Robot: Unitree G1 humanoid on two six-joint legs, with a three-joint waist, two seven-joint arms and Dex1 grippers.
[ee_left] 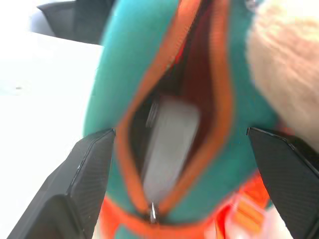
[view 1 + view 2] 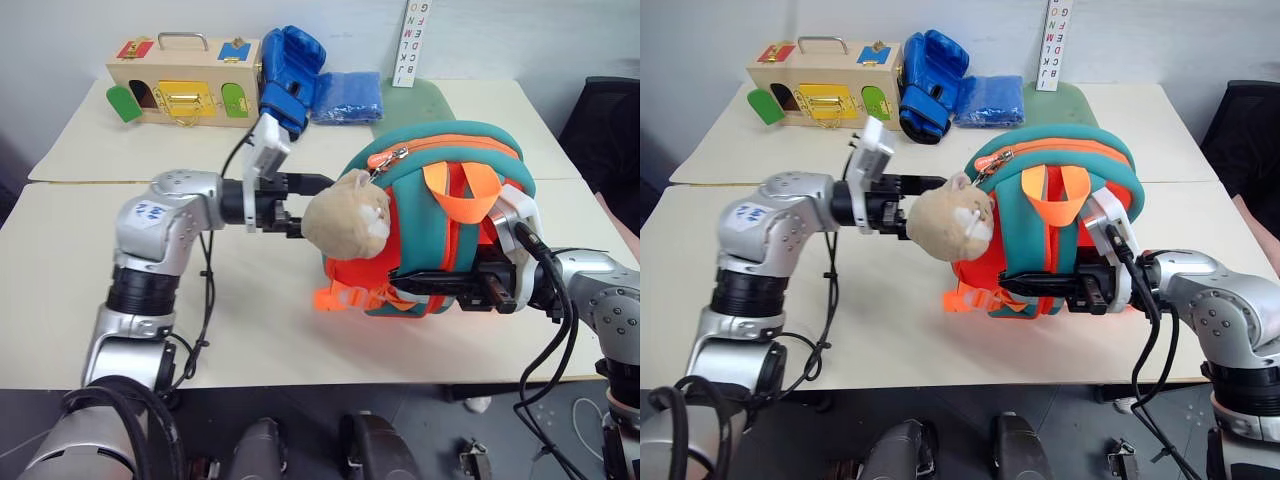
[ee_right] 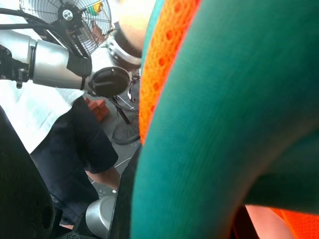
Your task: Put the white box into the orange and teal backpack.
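1. Already the white box [image 1: 169,144] lies inside the orange and teal backpack [image 2: 440,160]: through the unzipped mouth in the left wrist view you see a pale flat slab down in the dark lining, though it is blurred, so take that as likely, not certain.
2. Your left gripper [image 2: 300,205] has its fingers [image 1: 84,174] spread wide, one on each side of the zip opening, pinching nothing. It sits just beside the tan plush animal [image 2: 350,215] that hangs on the bag.
3. Your right gripper [image 2: 440,283] holds the backpack up off the worktop [image 2: 60,260], its fingers pressed together on the bag's lower strap area.
4. What is left, as I judge it: draw the left arm clear of the opening, confirm the box has dropped fully below the zip, then set the bag down or let go.
5. Nothing else needs touching: the wooden box [image 2: 185,80] and the blue boxing glove [image 2: 290,75] stand well apart at the far edge.
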